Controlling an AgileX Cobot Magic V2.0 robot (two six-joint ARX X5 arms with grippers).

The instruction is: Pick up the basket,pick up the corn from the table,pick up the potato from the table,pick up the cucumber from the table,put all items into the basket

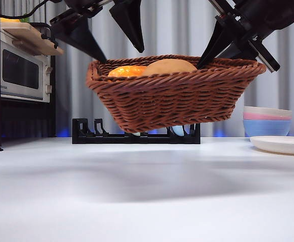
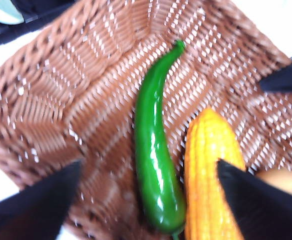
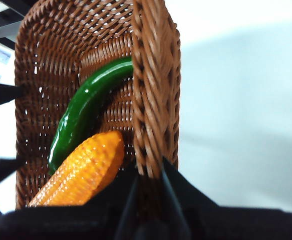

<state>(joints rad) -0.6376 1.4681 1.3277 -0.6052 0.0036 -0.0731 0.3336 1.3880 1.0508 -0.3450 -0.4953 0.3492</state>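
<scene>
The brown wicker basket (image 1: 172, 98) hangs in the air above the white table (image 1: 136, 201). My right gripper (image 1: 207, 60) is shut on its right rim (image 3: 153, 75). In the basket lie the green cucumber (image 2: 153, 150), the orange-yellow corn (image 2: 208, 175) and the tan potato (image 1: 169, 66). In the right wrist view the cucumber (image 3: 83, 112) and the corn (image 3: 83, 172) lie side by side. My left gripper (image 1: 122, 55) is open and empty just above the basket's left half, its jaws spread over the cucumber and corn (image 2: 148, 162).
A microwave (image 1: 18, 75) stands on a shelf at the left. A black rack (image 1: 136, 136) sits behind and below the basket. Stacked pastel bowls (image 1: 267, 123) and a white plate (image 1: 283, 144) are at the right.
</scene>
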